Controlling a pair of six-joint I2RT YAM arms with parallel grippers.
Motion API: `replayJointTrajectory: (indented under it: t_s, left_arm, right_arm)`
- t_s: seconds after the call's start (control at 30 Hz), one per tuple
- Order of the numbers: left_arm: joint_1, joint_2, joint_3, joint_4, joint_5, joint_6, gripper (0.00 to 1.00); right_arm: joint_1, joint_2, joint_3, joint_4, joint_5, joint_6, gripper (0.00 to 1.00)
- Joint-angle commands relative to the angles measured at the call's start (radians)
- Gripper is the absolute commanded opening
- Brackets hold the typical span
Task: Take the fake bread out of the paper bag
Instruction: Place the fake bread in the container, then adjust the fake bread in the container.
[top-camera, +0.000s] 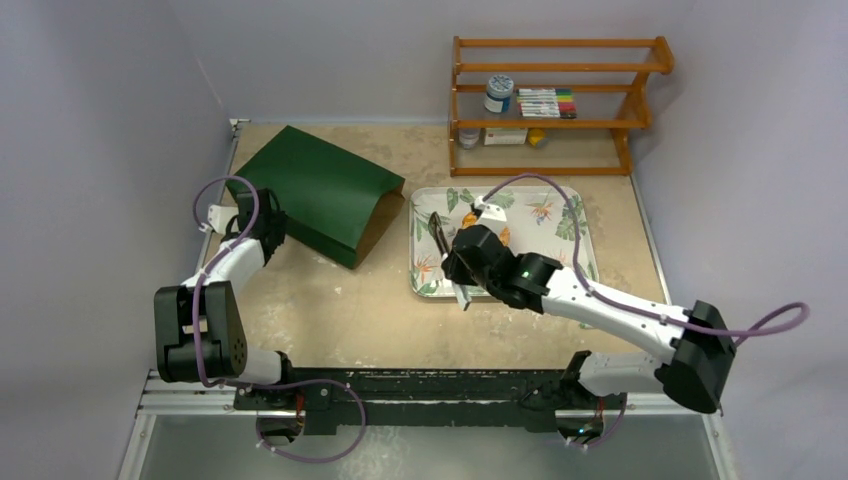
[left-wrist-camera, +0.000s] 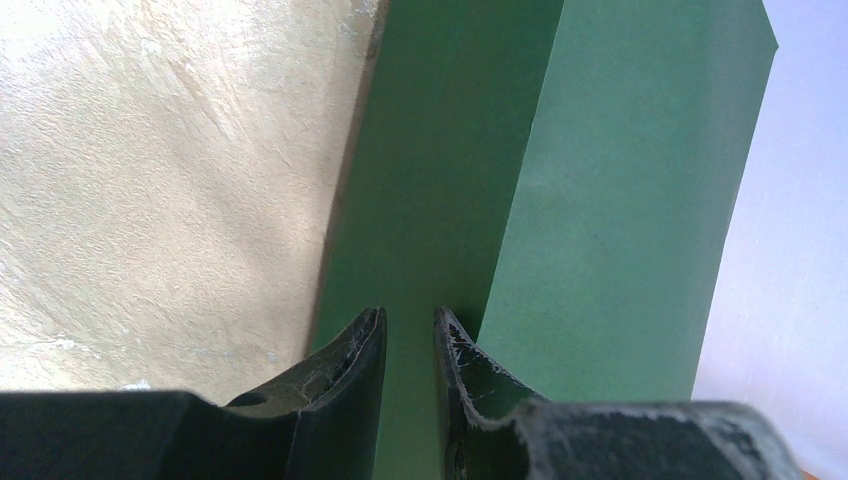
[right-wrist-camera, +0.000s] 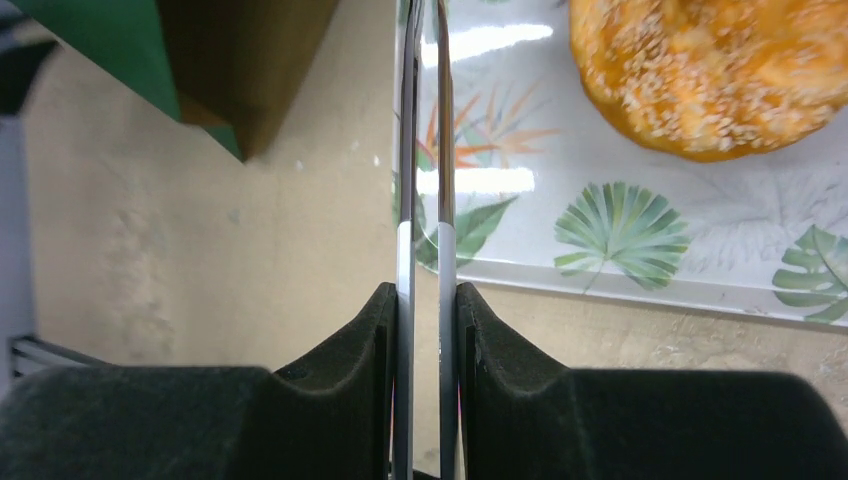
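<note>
The dark green paper bag (top-camera: 320, 190) lies on its side on the table, its brown mouth facing right toward the tray. It also shows in the left wrist view (left-wrist-camera: 600, 180) and the right wrist view (right-wrist-camera: 250, 70). My left gripper (top-camera: 267, 215) (left-wrist-camera: 410, 320) is at the bag's left end, jaws narrowly apart with green paper between them. My right gripper (top-camera: 460, 268) (right-wrist-camera: 427, 300) is shut on metal tongs (top-camera: 440, 232) (right-wrist-camera: 446, 150) over the tray's left edge. An orange seeded bread piece (right-wrist-camera: 710, 70) (top-camera: 505, 236) lies on the tray. I see no bread in the bag's mouth.
A white leaf-print tray (top-camera: 565, 215) (right-wrist-camera: 620, 230) lies right of the bag. A wooden rack (top-camera: 555, 100) with a jar and markers stands at the back right. Walls enclose the table on the left, back and right.
</note>
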Motion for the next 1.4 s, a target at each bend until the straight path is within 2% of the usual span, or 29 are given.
replayJointTrajectory:
  t_s: [0.0, 0.2, 0.6, 0.83, 0.97, 1.2, 1.37]
  left_arm:
    - [-0.005, -0.03, 0.007, 0.041, -0.027, 0.009, 0.23]
    - [-0.005, -0.036, -0.015, 0.053, -0.036, 0.003, 0.23]
    - [-0.006, -0.02, -0.046, 0.093, -0.021, -0.018, 0.23]
    - [-0.006, 0.003, -0.041, 0.113, -0.004, -0.015, 0.23]
    - [-0.005, 0.015, -0.032, 0.116, 0.004, -0.004, 0.23]
    - [-0.006, 0.036, -0.011, 0.114, 0.017, 0.01, 0.23]
    - [-0.006, 0.05, 0.0, 0.114, 0.032, 0.013, 0.23]
  right_arm:
    - [0.0, 0.048, -0.021, 0.073, -0.091, -0.106, 0.0]
    - [-0.003, 0.064, -0.06, -0.024, -0.048, -0.121, 0.0]
    - [-0.003, -0.085, -0.137, -0.256, 0.096, 0.069, 0.0]
    - [-0.013, -0.075, -0.137, -0.308, 0.175, 0.15, 0.0]
    - [-0.072, -0.064, -0.16, -0.298, 0.187, 0.169, 0.0]
    - [-0.251, -0.133, -0.221, -0.239, 0.167, 0.115, 0.0]
    - [-0.284, -0.16, -0.22, -0.266, 0.176, 0.145, 0.0]
